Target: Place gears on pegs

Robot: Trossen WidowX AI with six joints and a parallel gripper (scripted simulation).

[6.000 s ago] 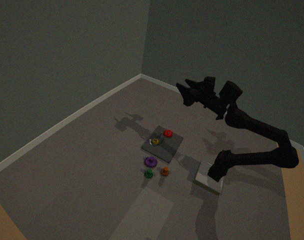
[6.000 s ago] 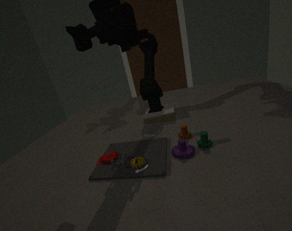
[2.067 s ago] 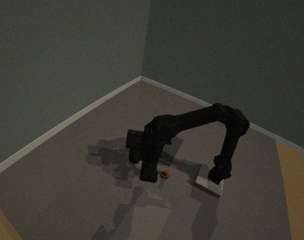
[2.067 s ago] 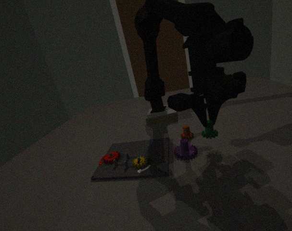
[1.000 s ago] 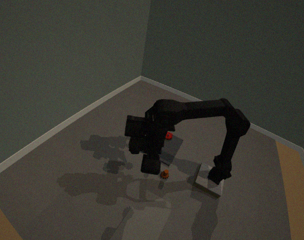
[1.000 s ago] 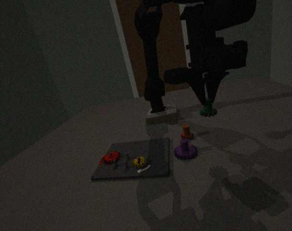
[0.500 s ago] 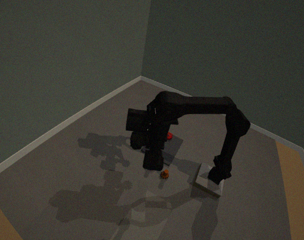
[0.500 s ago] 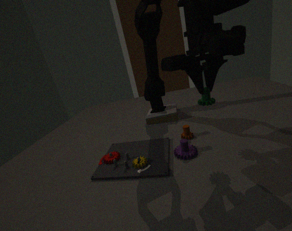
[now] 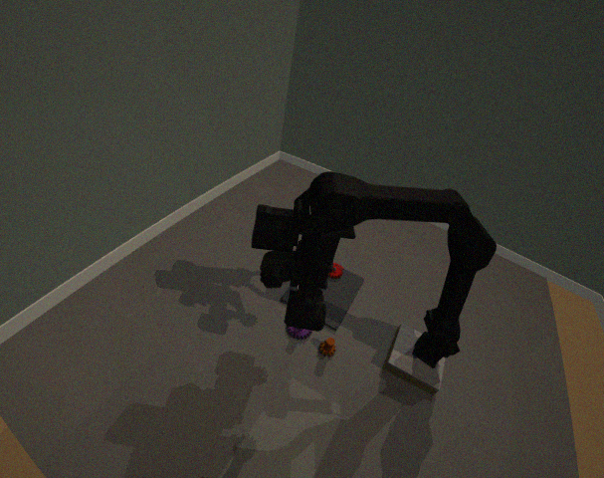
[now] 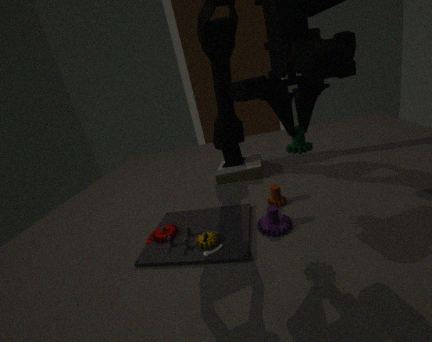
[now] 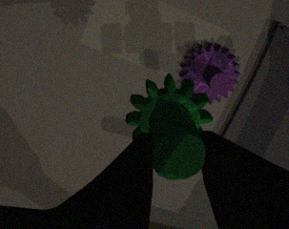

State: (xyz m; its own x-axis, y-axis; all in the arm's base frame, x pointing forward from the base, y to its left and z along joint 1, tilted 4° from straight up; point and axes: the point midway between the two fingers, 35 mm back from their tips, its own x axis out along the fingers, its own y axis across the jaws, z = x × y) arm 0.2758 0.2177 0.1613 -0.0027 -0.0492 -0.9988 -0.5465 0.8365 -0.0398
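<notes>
My gripper [image 10: 298, 131] [image 11: 175, 143] is shut on the green gear [image 10: 299, 146] [image 11: 177, 159] by its stem and holds it high above the table, teeth downward. The purple gear [image 10: 275, 225] [image 11: 210, 72] [image 9: 299, 332] stands on the table beside the grey board [image 10: 230, 221] [image 9: 351, 288]. The orange gear [image 10: 275, 197] [image 9: 326, 348] stands behind it in the exterior view. On the board are the red gear [image 10: 164, 233] [image 9: 337, 270] and the yellow gear [image 10: 207, 239]. Three empty pegs show between them, one of them a peg [image 10: 188, 231] farther back. The yellow gear is hidden in the top view.
The arm's base stands on a pale block [image 9: 407, 355] [image 10: 241, 172] beyond the board in the exterior view. A red arrow [image 10: 149, 238] lies beside the red gear and a white arrow [image 10: 213, 250] beside the yellow gear. Dark arm shadows cross the table and board.
</notes>
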